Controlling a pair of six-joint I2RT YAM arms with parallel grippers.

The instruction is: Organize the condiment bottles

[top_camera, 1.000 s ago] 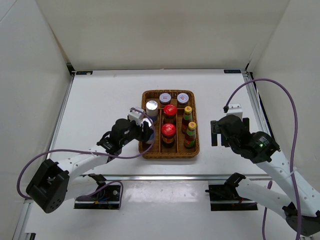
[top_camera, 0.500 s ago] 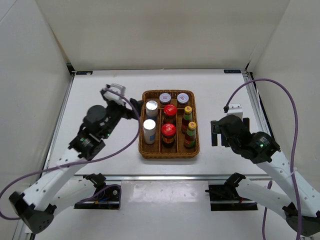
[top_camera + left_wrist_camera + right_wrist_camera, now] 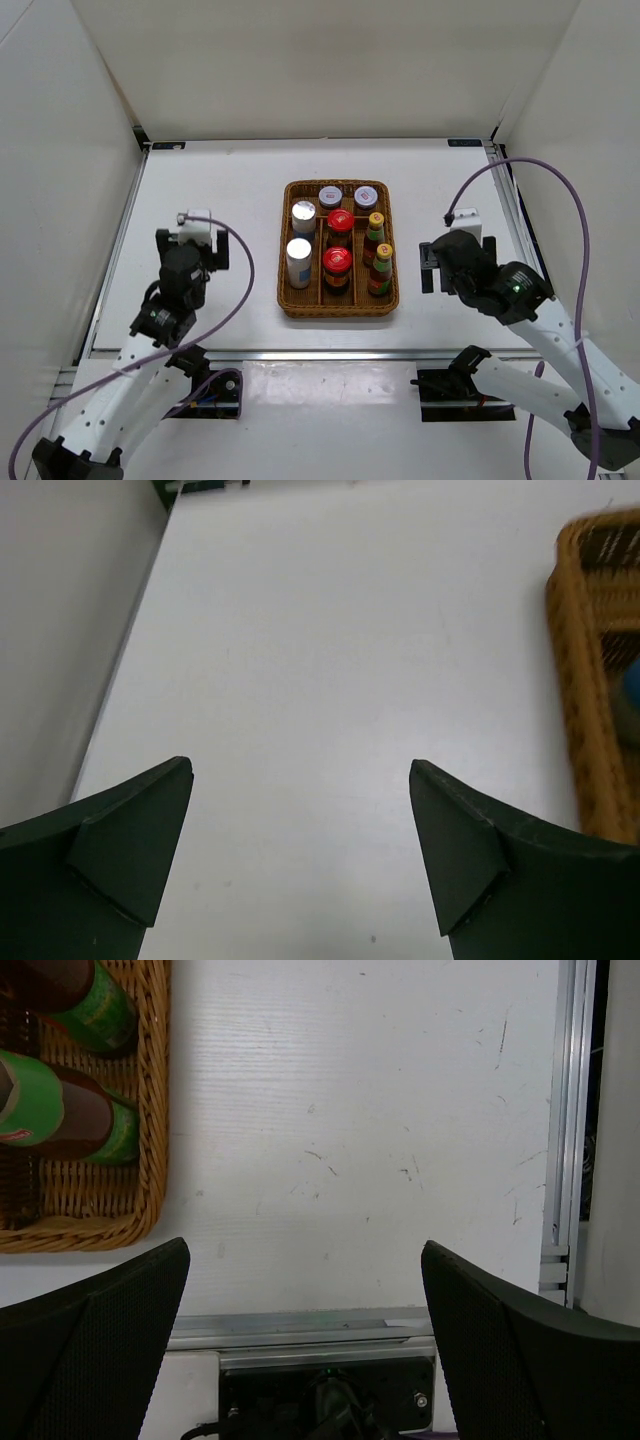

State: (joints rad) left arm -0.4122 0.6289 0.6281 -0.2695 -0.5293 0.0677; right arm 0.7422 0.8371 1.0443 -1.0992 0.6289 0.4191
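While the left pincer [image 3: 298, 780] and right pincer [image 3: 305, 1255] gape apart, the white-walled table [image 3: 400, 1110] seems faintly scuffed.

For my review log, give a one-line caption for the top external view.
Eight condiment bottles sorted by kind in the wicker tray; left tool and right tool open and empty at either side.

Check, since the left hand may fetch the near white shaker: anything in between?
Only the wicker tray's left wall stands between the left hand and the near white shaker; nothing else visible does.
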